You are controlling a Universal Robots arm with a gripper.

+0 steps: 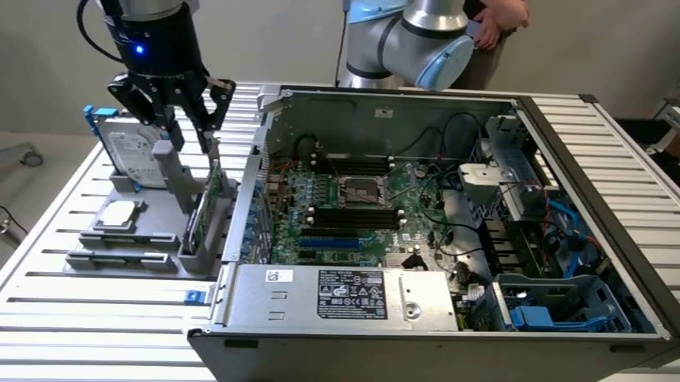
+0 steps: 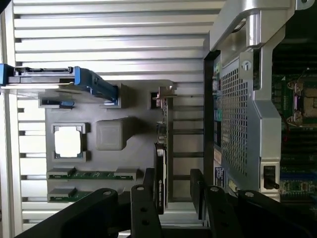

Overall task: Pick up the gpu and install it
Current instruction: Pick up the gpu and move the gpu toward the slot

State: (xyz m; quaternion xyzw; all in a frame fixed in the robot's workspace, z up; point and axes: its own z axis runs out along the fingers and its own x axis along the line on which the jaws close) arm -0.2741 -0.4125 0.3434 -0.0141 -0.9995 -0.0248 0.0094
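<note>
The gpu [image 1: 209, 200] stands on edge in a slot of the grey holder [image 1: 127, 239] on the slatted table, at the exterior view's left beside the open computer case [image 1: 425, 318]. My gripper [image 1: 187, 129] hangs just above the card, open. In the wrist view the gpu [image 2: 161, 163] shows edge-on, with its silver bracket at the far end. The gripper [image 2: 172, 194] stands over it with one black finger on each side of the card. Nothing is gripped.
The holder also carries a silver hard drive in a blue frame [image 1: 133, 151], a processor [image 1: 119, 212] and memory sticks [image 2: 89, 174]. The case's metal wall [image 2: 237, 114] runs close beside the gpu. The motherboard [image 1: 351, 199] lies inside. A person's hand [image 1: 499, 24] is behind the case.
</note>
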